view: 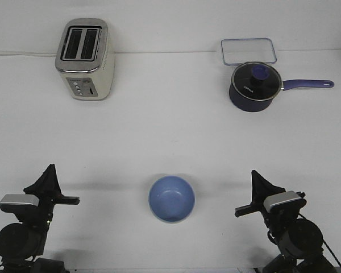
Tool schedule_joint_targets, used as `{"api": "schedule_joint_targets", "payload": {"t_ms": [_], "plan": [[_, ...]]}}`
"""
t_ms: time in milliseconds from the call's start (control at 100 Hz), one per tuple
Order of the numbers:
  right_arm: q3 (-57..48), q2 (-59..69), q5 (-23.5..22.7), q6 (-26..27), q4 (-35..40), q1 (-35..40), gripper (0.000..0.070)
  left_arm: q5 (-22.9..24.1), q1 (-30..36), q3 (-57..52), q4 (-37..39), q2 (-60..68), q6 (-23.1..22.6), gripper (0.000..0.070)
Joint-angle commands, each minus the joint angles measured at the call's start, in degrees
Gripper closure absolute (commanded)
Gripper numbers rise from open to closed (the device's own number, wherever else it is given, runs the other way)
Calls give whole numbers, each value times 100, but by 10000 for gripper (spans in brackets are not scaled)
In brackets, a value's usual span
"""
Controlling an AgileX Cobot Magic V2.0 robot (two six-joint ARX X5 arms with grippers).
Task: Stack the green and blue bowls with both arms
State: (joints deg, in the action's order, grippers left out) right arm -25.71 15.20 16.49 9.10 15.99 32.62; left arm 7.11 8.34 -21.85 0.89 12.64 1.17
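Note:
The light blue bowl (171, 197) stands upright on the white table (170, 131), near the front edge and midway between the arms. A thin pale edge shows along its lower side; I cannot tell whether that is the green bowl beneath it. No green bowl shows apart from it. My left gripper (49, 170) is well above the table at the front left, well left of the bowl. Its fingers come to one point with no gap, and it holds nothing. My right gripper (255, 176) is at the front right, well right of the bowl, in the same pointed shape and empty.
A cream and silver toaster (85, 58) stands at the back left. A dark navy saucepan (254, 86) with a lid and a purple handle pointing right stands at the back right. A clear rectangular container (247, 50) lies behind it.

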Motion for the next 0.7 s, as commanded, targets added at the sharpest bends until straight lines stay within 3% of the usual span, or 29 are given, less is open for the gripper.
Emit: {"api": "schedule_joint_targets", "payload": {"t_ms": [0,160,470,690], "plan": [[-11,11,7,-7,-59,42,699,-35,-109,87,109,-70,-127,686],[-11,11,7,-7,-59,39,699,-719,-404,931,632,-339,-140,686],[-11,11,7,-7,-59,39,699,-1062,-739,2081,966,-1224,-26,686],[-11,11,7,-7,-66,39,700,-1021,-763,2109,901,-1246,-212,686]]}}
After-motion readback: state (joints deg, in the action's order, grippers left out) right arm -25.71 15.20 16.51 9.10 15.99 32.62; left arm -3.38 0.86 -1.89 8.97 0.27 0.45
